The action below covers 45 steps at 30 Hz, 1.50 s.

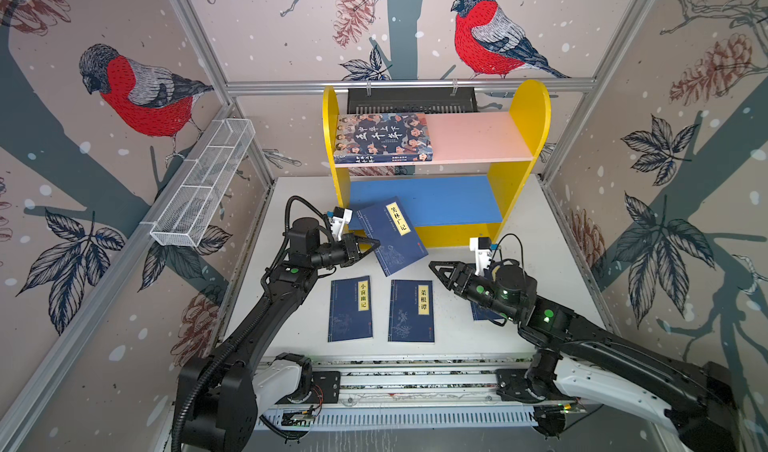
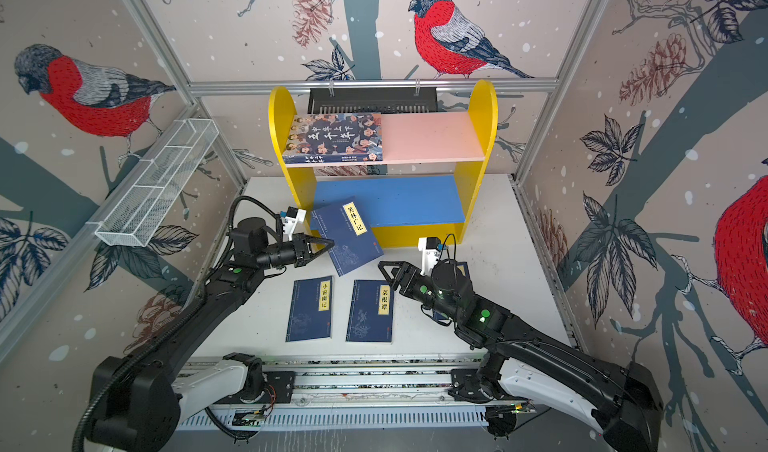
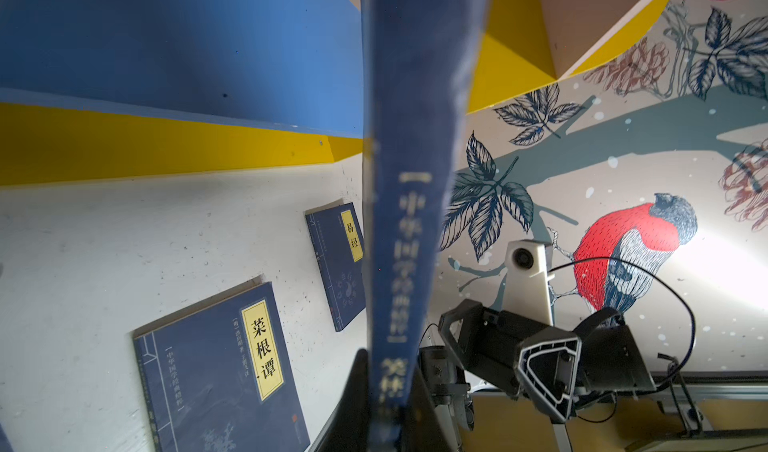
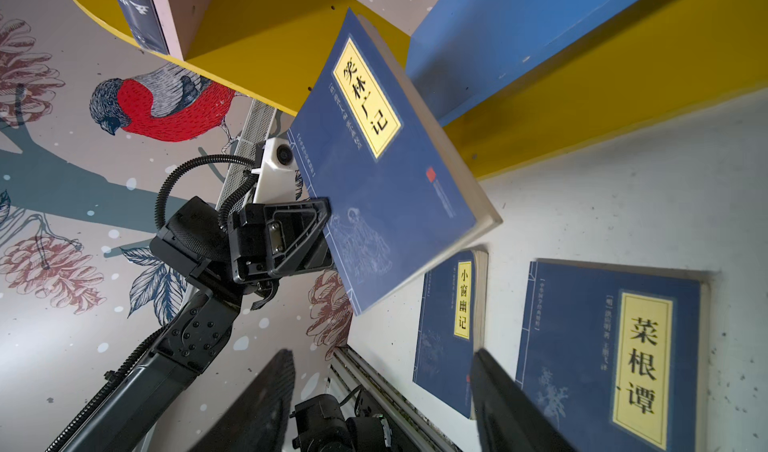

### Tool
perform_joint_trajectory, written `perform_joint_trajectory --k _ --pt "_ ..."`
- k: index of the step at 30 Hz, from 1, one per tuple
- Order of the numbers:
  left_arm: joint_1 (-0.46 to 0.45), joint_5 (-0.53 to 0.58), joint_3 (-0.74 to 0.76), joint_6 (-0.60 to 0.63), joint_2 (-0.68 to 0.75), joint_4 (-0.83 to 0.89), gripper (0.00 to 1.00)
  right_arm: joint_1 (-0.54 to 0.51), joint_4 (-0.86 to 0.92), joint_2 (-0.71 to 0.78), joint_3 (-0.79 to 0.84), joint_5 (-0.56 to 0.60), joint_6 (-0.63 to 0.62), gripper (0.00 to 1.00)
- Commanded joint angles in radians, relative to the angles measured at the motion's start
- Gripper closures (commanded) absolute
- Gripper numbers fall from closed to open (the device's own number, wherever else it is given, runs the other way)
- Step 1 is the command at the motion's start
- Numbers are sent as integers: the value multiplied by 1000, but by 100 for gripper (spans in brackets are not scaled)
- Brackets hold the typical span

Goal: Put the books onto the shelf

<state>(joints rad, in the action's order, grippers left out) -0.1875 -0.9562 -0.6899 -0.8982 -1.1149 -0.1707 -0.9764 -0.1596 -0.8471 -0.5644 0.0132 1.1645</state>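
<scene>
- My left gripper (image 1: 376,244) is pressed together on the spine edge of a navy book (image 1: 392,238), pinching it from the book's 9 o'clock side in both top views
- That book is lifted off the table (image 1: 536,238) and tilted. Its far corner points toward 12 o'clock over the front left of the shelf (image 1: 521,167), at the blue lower board (image 1: 436,198); I cannot tell whether they touch
- My right gripper (image 1: 438,275) hovers at the held book's 4 o'clock, jaws spread with nothing between them
- The thick cartoon-cover book (image 1: 382,138) lies flat at the 9 o'clock end of the pink upper board (image 1: 478,138)
- At the table's 6 o'clock I see a second navy book (image 1: 350,308) and a third navy book (image 1: 411,310), flat and side by side
- A fourth navy book (image 3: 338,263) lies flat at their 3 o'clock, mostly hidden under my right arm in both top views
</scene>
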Motion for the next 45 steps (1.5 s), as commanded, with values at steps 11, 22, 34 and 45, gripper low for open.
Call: perform_joint_trajectory --k 11,22,34,45 --pt "37 -29 47 -328 -14 -356 100 -63 -290 -120 14 110 41 28" --pt "38 -38 93 -467 -7 -511 100 -23 -470 -340 -71 32 27 28" --pt "38 -25 146 -548 10 -624 100 1 -602 -512 -135 -26 49 32" --pt "37 -7 194 -542 43 -606 100 29 -682 -593 -170 -68 47 68"
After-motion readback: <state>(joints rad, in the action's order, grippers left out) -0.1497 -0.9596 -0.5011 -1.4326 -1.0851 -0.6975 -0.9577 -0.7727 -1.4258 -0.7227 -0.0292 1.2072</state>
